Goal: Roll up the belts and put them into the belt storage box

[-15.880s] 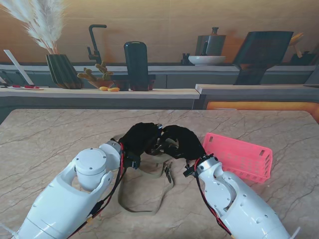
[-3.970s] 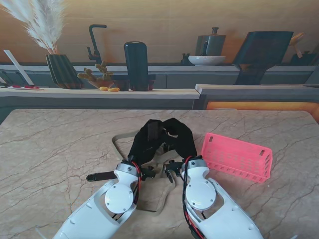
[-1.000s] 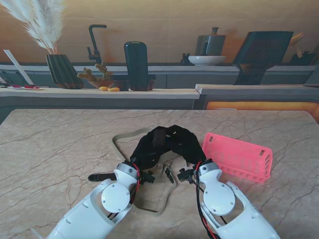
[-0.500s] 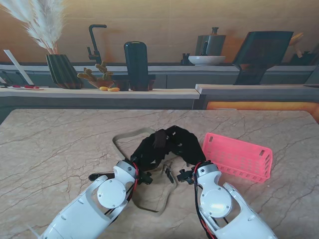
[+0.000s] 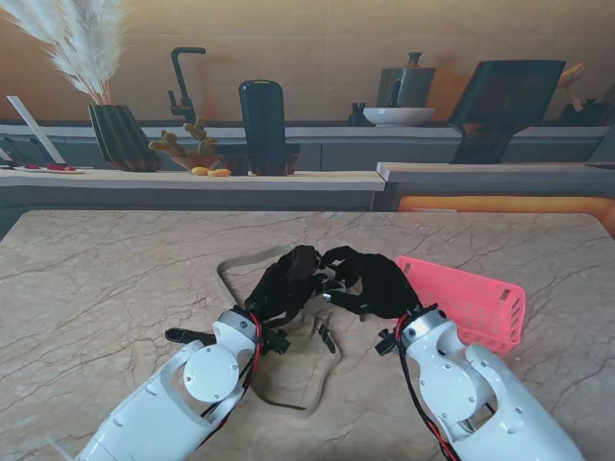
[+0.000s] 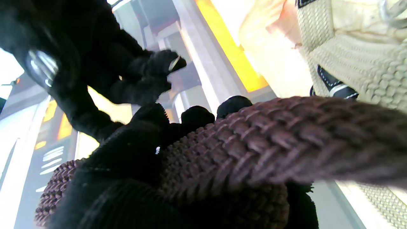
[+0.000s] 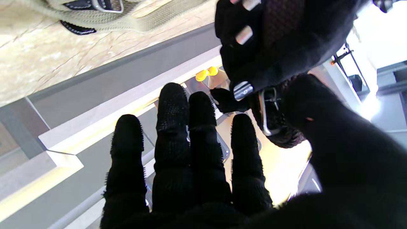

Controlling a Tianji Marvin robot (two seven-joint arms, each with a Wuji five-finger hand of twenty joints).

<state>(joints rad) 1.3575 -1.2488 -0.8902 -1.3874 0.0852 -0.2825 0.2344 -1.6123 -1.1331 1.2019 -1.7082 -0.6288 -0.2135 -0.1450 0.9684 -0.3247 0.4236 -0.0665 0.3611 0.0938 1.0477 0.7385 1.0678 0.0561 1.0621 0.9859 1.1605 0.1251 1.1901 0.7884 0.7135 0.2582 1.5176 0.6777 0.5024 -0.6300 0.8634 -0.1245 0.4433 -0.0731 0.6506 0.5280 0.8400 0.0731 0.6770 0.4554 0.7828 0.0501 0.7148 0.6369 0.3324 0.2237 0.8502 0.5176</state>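
Over the beige belt, your left hand grips a brown belt; your right hand spreads, empty, beside the pink box.

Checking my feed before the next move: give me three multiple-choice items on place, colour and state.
1. The pink basket sits:
A. on my left
B. on my right
C. nearer to me than the arms

2. The belt lying on the table is:
A. beige
B. red
C. blue

3. The brown belt is:
A. in the basket
B. flat on the table
C. held in the left hand

Key:
1 B, the pink basket lies right of both hands.
2 A, the beige belt is a pale weave.
3 C, the brown belt crosses the left hand.
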